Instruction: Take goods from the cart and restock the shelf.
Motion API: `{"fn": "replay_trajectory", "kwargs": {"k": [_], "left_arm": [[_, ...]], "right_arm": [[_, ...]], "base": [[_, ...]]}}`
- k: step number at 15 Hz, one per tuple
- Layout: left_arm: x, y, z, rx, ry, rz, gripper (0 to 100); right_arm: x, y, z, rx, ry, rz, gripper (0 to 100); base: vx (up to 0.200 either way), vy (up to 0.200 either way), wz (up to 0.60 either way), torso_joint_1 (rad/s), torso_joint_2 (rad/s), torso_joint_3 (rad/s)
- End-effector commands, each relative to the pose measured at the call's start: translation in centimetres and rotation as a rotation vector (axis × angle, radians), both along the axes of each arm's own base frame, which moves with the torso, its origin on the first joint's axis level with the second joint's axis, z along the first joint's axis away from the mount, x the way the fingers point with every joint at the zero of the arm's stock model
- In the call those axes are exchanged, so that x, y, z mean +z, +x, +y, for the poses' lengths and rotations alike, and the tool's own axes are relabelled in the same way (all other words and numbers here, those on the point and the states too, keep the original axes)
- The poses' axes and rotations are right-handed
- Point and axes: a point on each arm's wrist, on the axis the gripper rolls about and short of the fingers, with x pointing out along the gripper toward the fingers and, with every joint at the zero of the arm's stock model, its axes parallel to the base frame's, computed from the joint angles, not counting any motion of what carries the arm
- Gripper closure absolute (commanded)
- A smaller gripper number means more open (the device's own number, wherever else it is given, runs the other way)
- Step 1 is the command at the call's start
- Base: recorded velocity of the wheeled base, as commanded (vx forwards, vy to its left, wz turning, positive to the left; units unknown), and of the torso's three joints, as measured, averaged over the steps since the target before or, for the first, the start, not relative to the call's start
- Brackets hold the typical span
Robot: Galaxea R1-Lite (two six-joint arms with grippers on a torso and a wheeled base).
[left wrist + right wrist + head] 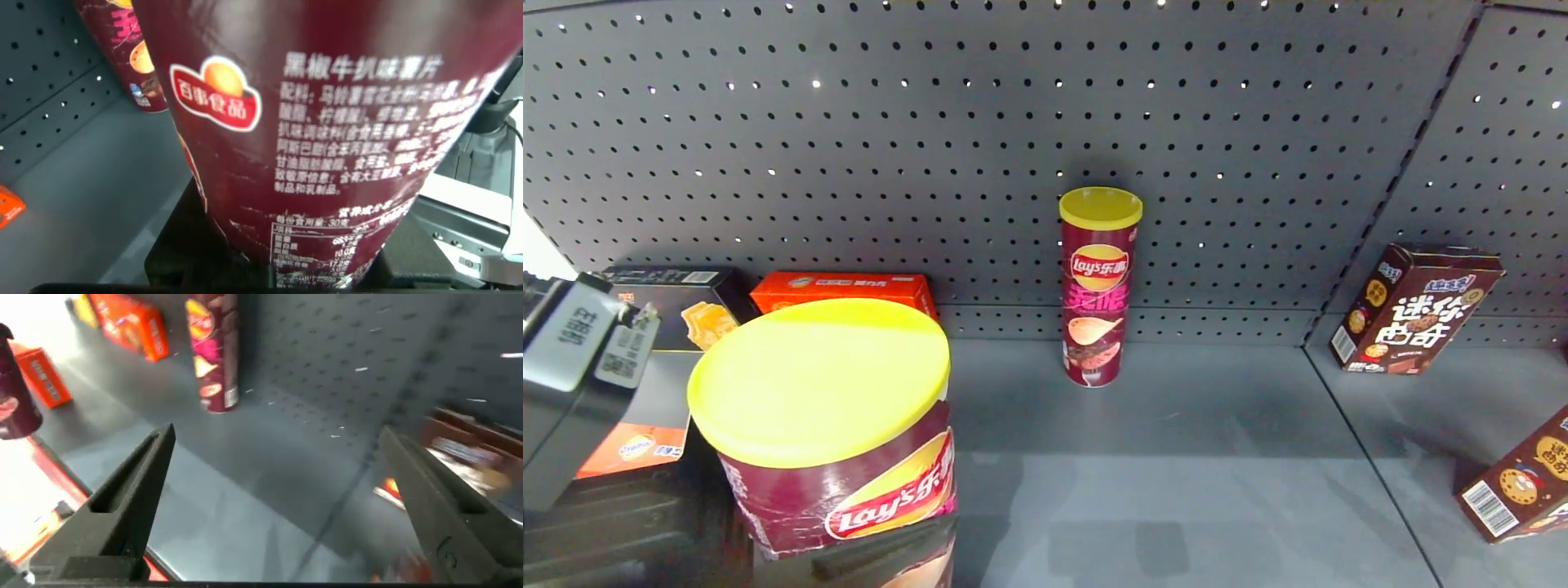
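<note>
**Left gripper**: closed on the lower body of a dark-red cylindrical chip can with a yellow plastic lid. This held chip can stands roughly upright at the front left of the grey metal shelf. Whether its base touches the shelf floor cannot be told.

**Right gripper**: its two dark fingers are spread wide apart over the shelf floor.

**Standing chip can**: a second dark-red can with a yellow lid. It is upright at the back middle of the shelf, just in front of the perforated grey back panel and well apart from the held chip can.

**Other stock:** a flat orange cardboard box and a black box lie side by side at the back left, behind the held chip can. On the right section, one brown biscuit box leans by the back panel. Another brown biscuit box lies nearer the front.
</note>
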Motion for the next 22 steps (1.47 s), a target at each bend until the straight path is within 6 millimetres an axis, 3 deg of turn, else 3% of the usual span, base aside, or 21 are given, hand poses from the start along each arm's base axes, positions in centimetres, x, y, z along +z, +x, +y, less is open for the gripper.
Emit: {"fn": "replay_trajectory", "kwargs": {"k": [1,3,6,10,17,22], "left_arm": [[-0.3,-0.2,0.2,0.001,0.005,0.005,100],[-0.4,-0.1,0.2,0.007,0.007,0.007,100],[-0.3,-0.1,0.2,0.014,0.006,0.004,100],[-0.3,0.0,0.2,0.023,0.008,0.004,100],[-0.1,0.0,0.2,0.024,0.002,-0.003,100],[0.0,0.3,0.5,0.05,0.001,-0.003,100]], "right_arm": [[-0.1,3.2,1.3,0.057,-0.02,0.076,0],[-0.3,4.4,2.0,0.081,-0.026,0.091,0],[-0.2,7.2,5.1,0.136,-0.036,0.086,0],[0.2,9.5,6.6,0.133,-0.046,0.099,0],[0.0,11.5,10.9,0.178,-0.001,0.16,0],[-0.1,12.6,11.9,0.177,0.002,0.179,0]], "base": [[0.0,0.0,0.0,0.0,0.0,0.0],[0.0,0.0,0.0,0.0,0.0,0.0],[0.0,0.0,0.0,0.0,0.0,0.0],[0.0,0.0,0.0,0.0,0.0,0.0],[0.0,0.0,0.0,0.0,0.0,0.0],[0.0,0.0,0.0,0.0,0.0,0.0]]}}
